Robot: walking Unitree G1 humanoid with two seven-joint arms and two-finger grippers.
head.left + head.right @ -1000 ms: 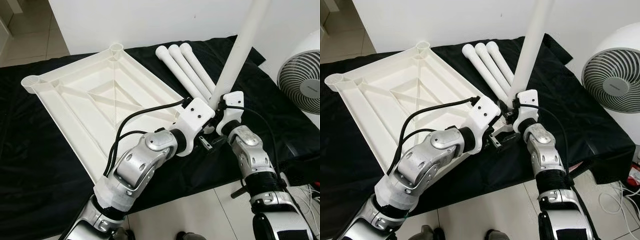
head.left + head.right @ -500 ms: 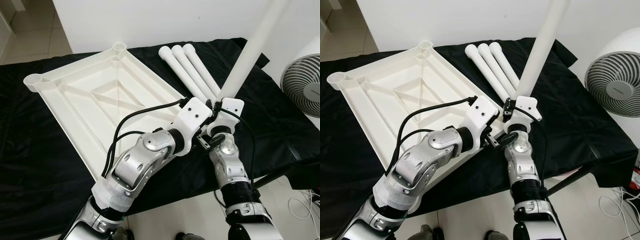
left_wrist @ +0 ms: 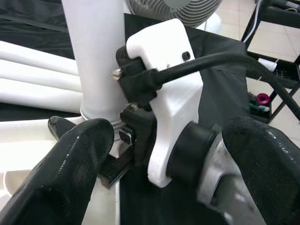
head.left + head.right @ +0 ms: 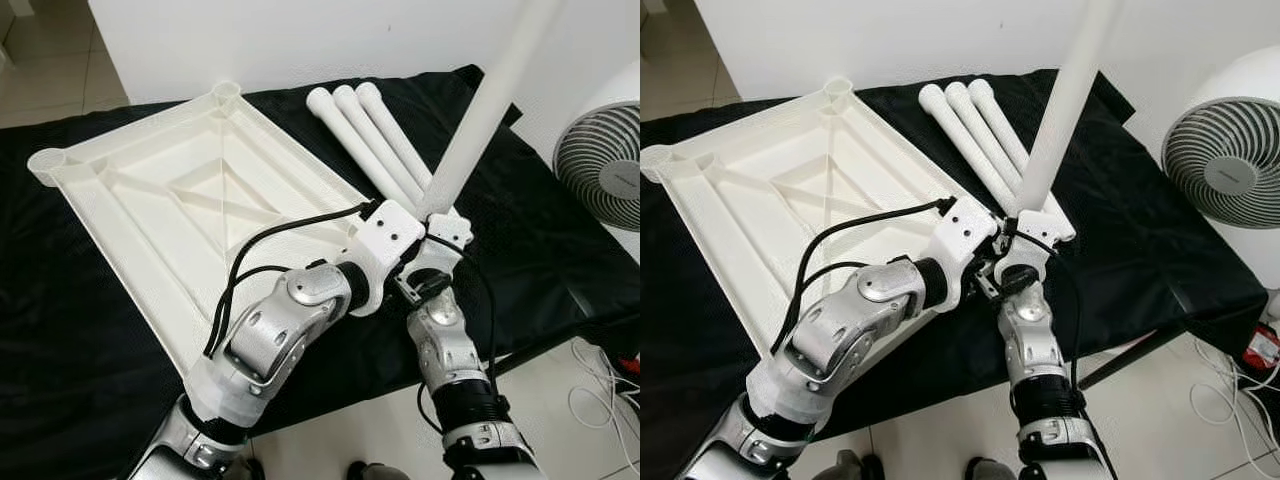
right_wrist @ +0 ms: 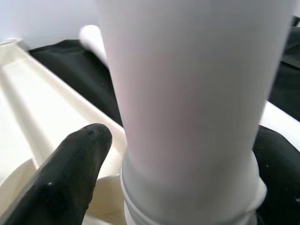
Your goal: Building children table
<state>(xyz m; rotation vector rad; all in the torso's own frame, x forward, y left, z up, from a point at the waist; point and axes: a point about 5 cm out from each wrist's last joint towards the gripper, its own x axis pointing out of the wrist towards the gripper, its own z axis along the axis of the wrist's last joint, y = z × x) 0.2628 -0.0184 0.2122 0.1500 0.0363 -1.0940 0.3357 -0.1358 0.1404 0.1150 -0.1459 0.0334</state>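
A white table top (image 4: 150, 200) lies upside down on a black cloth (image 4: 80, 330). Three white legs (image 4: 375, 140) lie side by side behind it. My right gripper (image 5: 183, 154) is shut on a fourth leg (image 4: 480, 120), which stands at the table top's near right corner and leans to the right. Its threaded end sits at the corner socket (image 5: 108, 187). My left gripper (image 3: 168, 140) is open right beside it, one black finger (image 3: 70, 173) by the leg's base and the other past the right wrist's white mount (image 3: 173, 93).
A white fan (image 4: 610, 170) stands to the right of the cloth-covered surface. Cables (image 4: 610, 390) lie on the tiled floor at the near right. A white wall (image 4: 300, 40) runs behind the table top.
My right forearm has swung leftward under its gripper, and the held leg leans a little more to the right. The left arm stays close by the leg's base.
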